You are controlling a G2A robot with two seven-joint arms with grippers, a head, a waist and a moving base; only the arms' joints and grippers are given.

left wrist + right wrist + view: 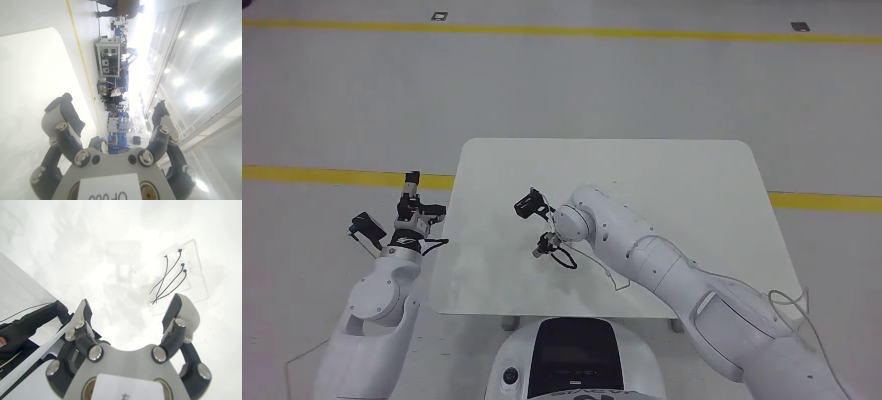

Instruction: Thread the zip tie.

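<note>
The left gripper hangs off the left edge of the white counter, a little beyond the middle of that edge. Its fingers are spread wide with nothing between them, and they point toward the far side of the room, not at the counter top.

To the right, the right arm stretches from the near right across the counter, and the right gripper sits above the near-left part of the surface. Its fingers are also spread apart and grip nothing, their ribbed inner faces turned toward each other.

Close past those fingertips a clear flat tray lies on the counter. Four black zip ties rest loose in it, crossing one another, their square heads at one end and their thin tails fanned toward the gripper. One fingertip overlaps the tray's nearer edge in the right wrist view; whether it touches the tray I cannot tell.
</note>
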